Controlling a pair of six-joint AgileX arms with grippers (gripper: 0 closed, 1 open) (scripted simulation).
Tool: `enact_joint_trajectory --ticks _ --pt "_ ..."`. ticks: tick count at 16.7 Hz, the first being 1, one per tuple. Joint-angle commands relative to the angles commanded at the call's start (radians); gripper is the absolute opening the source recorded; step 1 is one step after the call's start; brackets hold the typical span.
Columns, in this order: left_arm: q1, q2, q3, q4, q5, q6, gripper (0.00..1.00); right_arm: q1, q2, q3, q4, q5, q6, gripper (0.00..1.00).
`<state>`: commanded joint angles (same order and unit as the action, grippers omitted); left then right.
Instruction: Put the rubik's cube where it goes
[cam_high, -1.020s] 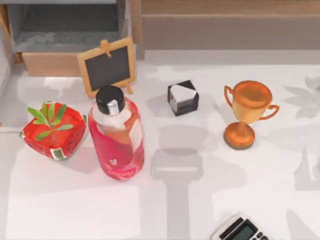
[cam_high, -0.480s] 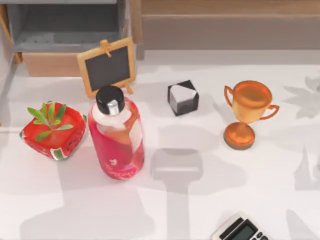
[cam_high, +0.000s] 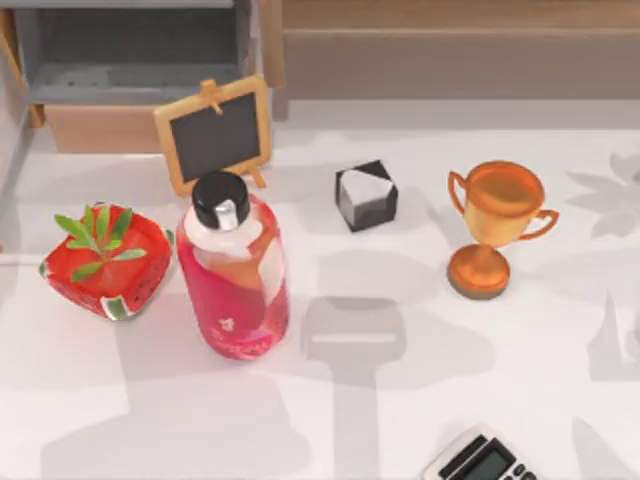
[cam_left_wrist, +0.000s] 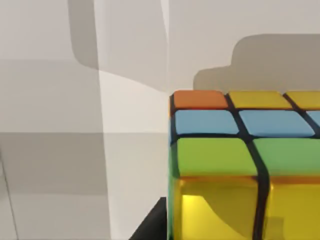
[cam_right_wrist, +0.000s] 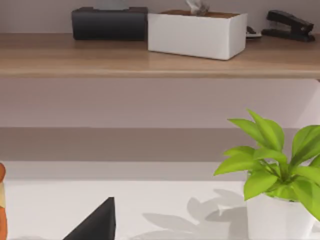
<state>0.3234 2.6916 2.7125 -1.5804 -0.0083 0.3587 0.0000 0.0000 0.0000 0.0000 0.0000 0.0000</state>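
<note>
The rubik's cube (cam_left_wrist: 240, 165) sits very close in the left wrist view, over the white table. Its upper face has orange, yellow, blue and green tiles split by dark lines, and the face below is glossy yellow. A dark part of my left gripper (cam_left_wrist: 150, 226) pokes in right beside the cube's lower corner; whether it holds the cube cannot be told. In the right wrist view a dark tip of my right gripper (cam_right_wrist: 95, 222) hangs above the table, facing a wooden shelf.
On the table stand a pink bottle (cam_high: 235, 275), a strawberry-shaped dish (cam_high: 105, 260), a small chalkboard (cam_high: 214, 133), a black cube with white faces (cam_high: 366, 196), a trophy (cam_high: 492, 225) and a calculator (cam_high: 480, 458). An open grey compartment (cam_high: 130, 60) is back left. A potted plant (cam_right_wrist: 280, 165) stands near the right gripper.
A broad shadow has spread over the table's front left. The objects on the table have not moved.
</note>
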Motion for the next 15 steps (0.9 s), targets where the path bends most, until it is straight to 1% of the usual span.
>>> enact_joint_trajectory --ticks 9,10,15 --pt "0.0 0.0 0.0 0.0 0.0 0.0 0.98 0.0 0.0 0.0 0.0 0.0 0.0 1.0" --pt "0.0 0.0 0.0 0.0 0.0 0.0 1.0 0.0 0.0 0.0 0.0 0.0 0.0 1.0" --pt "0.0 0.0 0.0 0.0 0.0 0.0 1.0 0.0 0.0 0.0 0.0 0.0 0.0 1.0"
